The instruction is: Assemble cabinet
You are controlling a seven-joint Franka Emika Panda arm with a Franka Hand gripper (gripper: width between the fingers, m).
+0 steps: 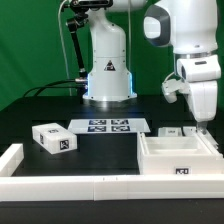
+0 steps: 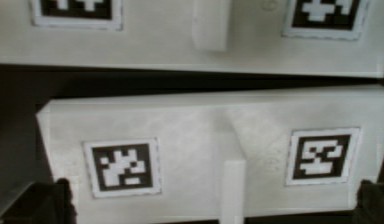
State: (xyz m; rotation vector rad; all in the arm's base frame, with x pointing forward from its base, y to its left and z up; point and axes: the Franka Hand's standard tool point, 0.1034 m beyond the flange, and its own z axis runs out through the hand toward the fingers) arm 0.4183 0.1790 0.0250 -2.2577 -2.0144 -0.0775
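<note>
at the exterior view's right, the claw (image 1: 203, 127) hangs released behind the cabinet (image 1: 160, 166).

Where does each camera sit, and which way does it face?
Exterior view: off the arm, in front of the table, facing the robot's base. It shows the white arm and its fingers behind the large white plastic cabinet box.
Wrist view: on the wrist, looking down between the dark fingers at white tagged plastic faces.
Shared: the fingers, and apparently the tagged faces behind the cabinet box.
</note>
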